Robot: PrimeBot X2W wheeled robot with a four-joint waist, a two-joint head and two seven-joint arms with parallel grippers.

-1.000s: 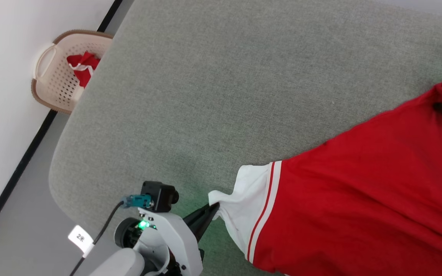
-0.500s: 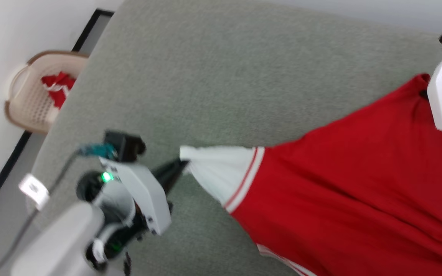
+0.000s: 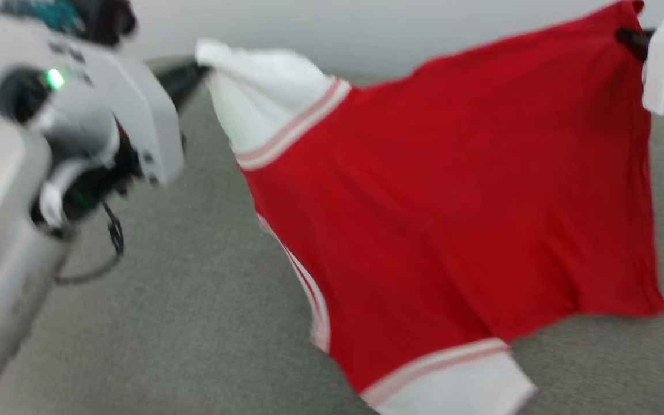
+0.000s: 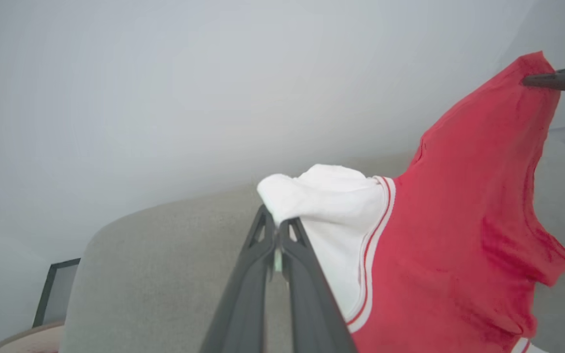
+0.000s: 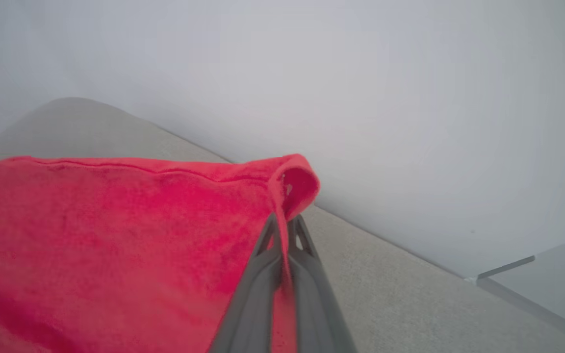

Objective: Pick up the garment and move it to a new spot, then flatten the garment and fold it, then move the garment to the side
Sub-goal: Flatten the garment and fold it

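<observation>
- Garment: one red soft-knit jersey, two white sleeves with striped trim, hanging spread above the desk.
- Desk: one, grey, felt-like surface, rounded corner.
- Left fingers: two, dark, tapered, clamped on a bunched white sleeve.
- Right fingers: two, dark, pinched shut on a rolled red edge.

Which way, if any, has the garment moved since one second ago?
Yes, upward: the garment lay flat on the grey surface; now most of it hangs above.
</observation>
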